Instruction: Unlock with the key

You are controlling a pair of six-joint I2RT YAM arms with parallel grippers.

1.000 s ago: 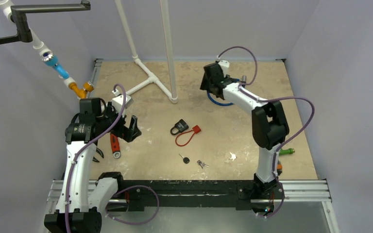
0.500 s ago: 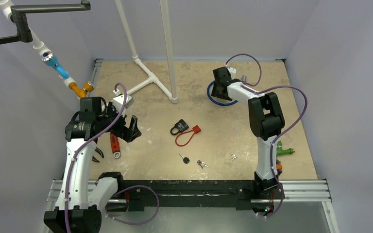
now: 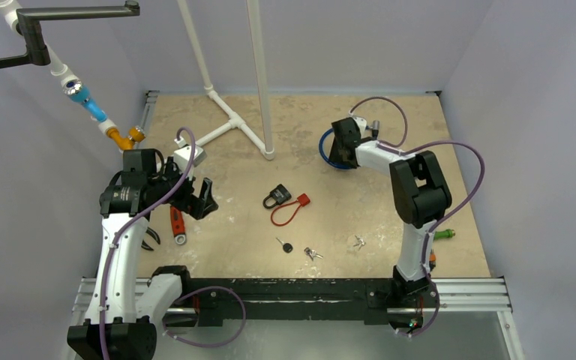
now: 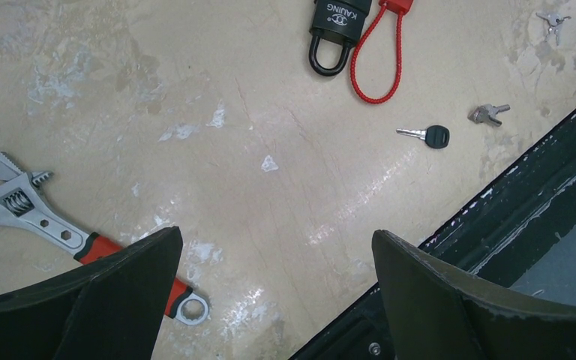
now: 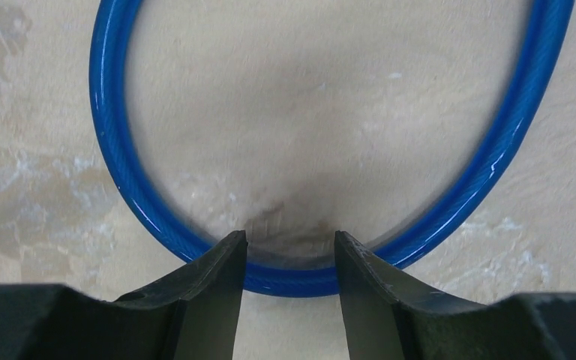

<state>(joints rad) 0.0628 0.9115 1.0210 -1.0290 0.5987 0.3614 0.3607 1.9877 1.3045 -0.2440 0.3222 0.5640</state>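
A black padlock (image 3: 277,196) (image 4: 335,19) lies mid-table with a red cable loop (image 3: 288,213) (image 4: 379,67) beside it. A black-headed key (image 3: 286,246) (image 4: 431,136) rests nearer the arms, and a small bunch of silver keys (image 3: 313,253) (image 4: 487,113) lies right of it. My left gripper (image 3: 204,199) (image 4: 274,232) hovers wide open and empty, left of the padlock. My right gripper (image 3: 339,142) (image 5: 289,236) sits low at the back. Its jaws are partly open, astride a blue cable ring (image 3: 330,150) (image 5: 120,180) that runs across the gap.
A red-handled adjustable wrench (image 3: 177,223) (image 4: 37,217) lies under the left arm, with pliers (image 3: 150,238) beside it. More small keys (image 3: 358,241) (image 4: 552,18) lie to the right. A white pipe frame (image 3: 229,120) stands at the back. A green tool (image 3: 442,235) lies by the right arm.
The right gripper has shifted right and nearer along the blue ring, and its jaws have narrowed. The left arm has stayed put.
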